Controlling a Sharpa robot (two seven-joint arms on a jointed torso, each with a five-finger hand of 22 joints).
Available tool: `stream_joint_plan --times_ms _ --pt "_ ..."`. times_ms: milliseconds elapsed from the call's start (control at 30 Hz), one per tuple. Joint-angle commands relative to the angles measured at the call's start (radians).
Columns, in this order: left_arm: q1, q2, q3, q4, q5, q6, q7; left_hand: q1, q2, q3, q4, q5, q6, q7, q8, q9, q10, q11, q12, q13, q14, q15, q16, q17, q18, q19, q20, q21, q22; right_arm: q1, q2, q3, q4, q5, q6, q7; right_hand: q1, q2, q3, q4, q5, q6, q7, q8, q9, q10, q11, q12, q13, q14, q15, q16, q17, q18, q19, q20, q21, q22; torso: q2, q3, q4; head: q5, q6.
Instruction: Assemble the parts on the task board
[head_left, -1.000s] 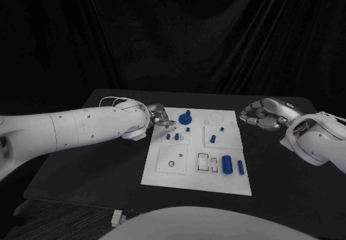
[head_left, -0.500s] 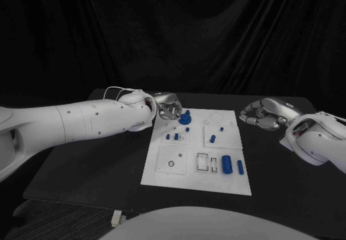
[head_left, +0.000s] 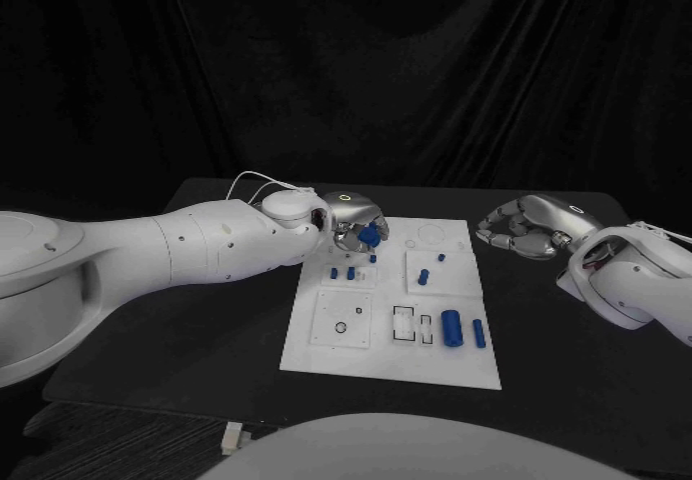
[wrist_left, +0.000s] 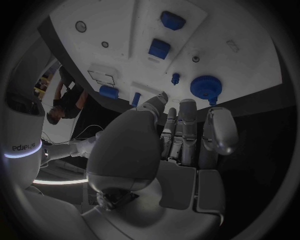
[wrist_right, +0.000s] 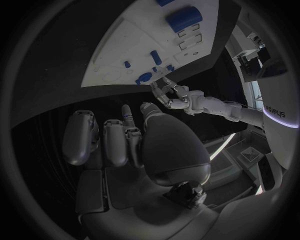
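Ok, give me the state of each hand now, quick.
Left hand: open, fingers at the blue round part, no grip visible.
Right hand: fingers curled in, holding nothing.

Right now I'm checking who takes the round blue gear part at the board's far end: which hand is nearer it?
Left. The left hand is right at the gear part; the right hand hangs off the task board's edge.
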Motion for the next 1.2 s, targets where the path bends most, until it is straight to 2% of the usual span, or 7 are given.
stream_joint_plan --times_ms 33,200,467,933,1200 --pt "-0.004 0.013 0.001 -0.017 -0.069 0.007 0.062 -0.001 0.005 -0.008 -0.003 -0.004 0.014 0.002 0.003 -0.016 0.022 0.001 0.003 -0.015 0.021 -0.003 0.020 0.003 -0.023 0.024 -0.005 0.036 0.165 -0.002 -0.001 0.001 0.002 -0.002 -0.001 -0.012 0.006 0.003 0.003 0.001 0.004 0.004 0.000 -0.003 -0.001 0.072 0.004 -0.004 0.212 0.040 0.002 -0.003 0.001 0.015 -0.003 0.000 -0.003 0.157 0.000 -0.0004 -0.0004 -0.005 0.000" --pt "-0.009 0.030 0.001 -0.040 -0.074 0.012 0.068 0.003 0.005 -0.010 -0.008 -0.004 0.024 0.003 0.004 -0.025 0.038 0.000 0.004 -0.024 0.019 -0.004 0.019 -0.014 -0.024 0.026 -0.008 0.037 0.165 -0.003 -0.001 0.001 0.002 -0.002 0.000 -0.011 0.006 0.003 0.003 0.001 0.004 0.004 0.000 -0.003 -0.001 0.072 0.004 -0.004 0.212 0.040 0.002 -0.003 0.001 0.015 -0.003 0.000 -0.003 0.157 0.001 -0.0011 -0.0004 -0.006 0.000" --pt "-0.018 0.052 0.001 -0.063 -0.076 0.019 0.064 -0.001 0.005 -0.012 -0.007 -0.007 0.043 0.005 0.005 -0.049 0.125 0.003 0.035 -0.021 0.005 -0.001 0.027 -0.039 -0.022 0.021 -0.010 0.029 0.163 -0.004 -0.002 0.001 0.002 -0.002 -0.001 -0.010 0.006 0.003 0.003 0.001 0.004 0.004 0.000 -0.003 -0.001 0.072 0.004 -0.004 0.212 0.040 0.002 -0.003 0.001 0.015 -0.003 0.000 -0.003 0.157 -0.001 0.0000 0.0004 -0.007 0.000" --pt "-0.035 0.073 0.001 -0.091 -0.076 0.047 0.039 0.001 0.003 -0.008 -0.008 -0.001 0.071 0.012 0.014 -0.055 0.160 0.007 0.042 -0.018 -0.005 0.001 0.028 -0.057 -0.022 0.018 -0.010 0.025 0.161 -0.005 -0.003 0.001 0.001 -0.002 0.004 -0.009 0.006 0.003 0.003 0.001 0.004 0.004 0.000 -0.003 -0.001 0.072 0.004 -0.004 0.212 0.040 0.002 -0.003 0.001 0.015 -0.003 0.000 -0.003 0.157 -0.001 0.0000 -0.0002 -0.008 0.000" --pt "-0.040 0.080 0.001 -0.107 -0.076 0.048 0.029 0.007 0.001 -0.001 -0.014 0.015 0.075 0.012 0.012 -0.062 0.153 0.010 0.029 -0.024 -0.010 0.002 0.028 -0.069 -0.021 0.016 -0.010 0.023 0.161 -0.005 -0.005 0.001 0.002 -0.002 0.006 -0.009 0.006 0.003 0.003 0.001 0.004 0.004 0.000 -0.003 -0.001 0.072 0.004 -0.004 0.212 0.040 0.002 -0.003 0.001 0.015 -0.003 0.000 -0.003 0.157 -0.001 0.0000 0.0003 -0.016 0.000"
